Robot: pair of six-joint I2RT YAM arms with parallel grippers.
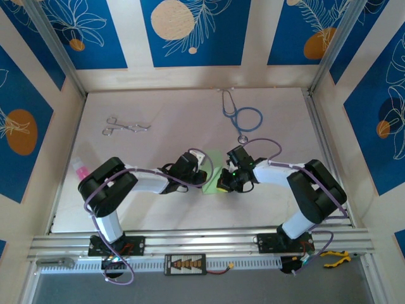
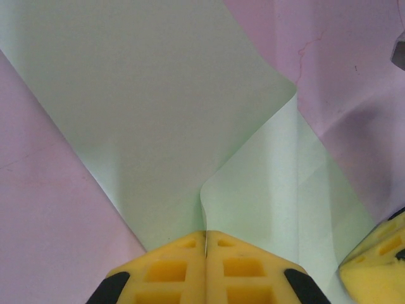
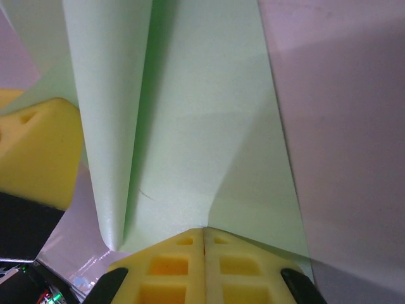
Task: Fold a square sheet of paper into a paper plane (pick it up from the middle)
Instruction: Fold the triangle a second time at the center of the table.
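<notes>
From above, both arms reach inward from their bases, elbows pushed out to the sides, forearms low over the desk (image 1: 190,212), wrists meeting at its middle. The left gripper (image 1: 204,168) and right gripper (image 1: 223,182) sit just beside each other, with the square sheet of paper (image 1: 212,166) between them. The stethoscope (image 1: 243,118) and forceps (image 1: 126,125) lie well apart at the far side, so I expect no snag there. My worry is the wrists knocking together, since they work so close.

On the left wrist camera, the yellow fingers (image 2: 171,272) are pressed together and a raised flap of the sheet runs straight into their seam, so I judge this gripper is pinching the paper. One layer lies flat on the desk and the other bows up. That bend looks soft, not a crease, and could set crooked. If I pull this arm against the other, the thin sheet may tear or slip free. A finger of the right gripper shows near the lower right corner.

On the right wrist camera, the fingers (image 3: 171,272) are likewise closed, nipping the sheet where its fold lines converge, with a ridge standing up on the left. The other gripper's finger sits just beside the paper. Uneven tension here would skew the centre line and leave the plane lopsided.
</notes>
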